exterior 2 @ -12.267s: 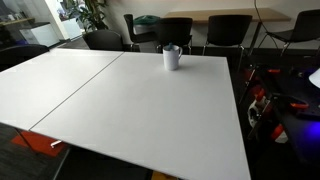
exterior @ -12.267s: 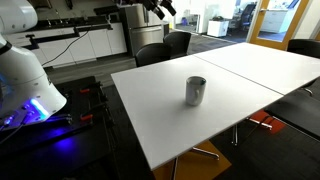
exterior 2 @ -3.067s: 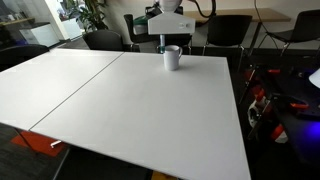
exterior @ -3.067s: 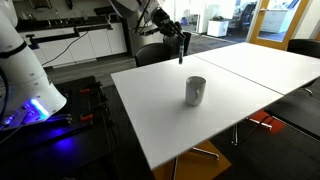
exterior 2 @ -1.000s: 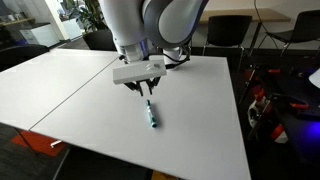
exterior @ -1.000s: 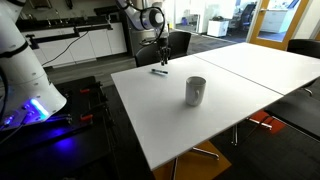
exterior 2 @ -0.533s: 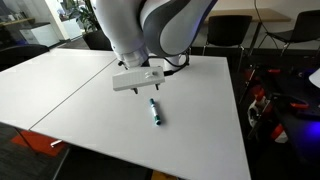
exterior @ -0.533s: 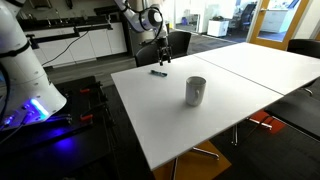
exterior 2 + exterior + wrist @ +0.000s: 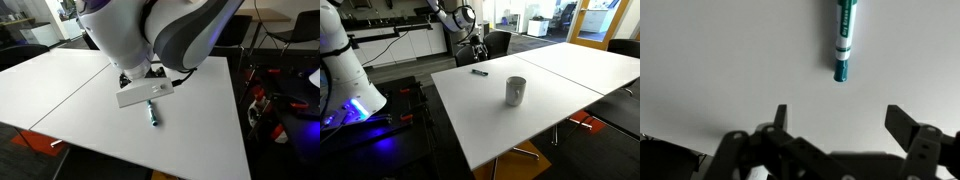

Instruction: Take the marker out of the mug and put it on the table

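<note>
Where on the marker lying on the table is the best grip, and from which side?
Probably mid-barrel of the marker, from straight above, with the gripper closing across its thin width: it lies flat on the table, both long sides free.

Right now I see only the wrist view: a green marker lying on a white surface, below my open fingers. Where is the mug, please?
Observer: The mug stands upright on the table, well apart from the marker; an exterior view shows both.
Operator: Does the gripper touch the table?
Observer: No. The gripper hangs above the marker, off the tabletop.
</note>
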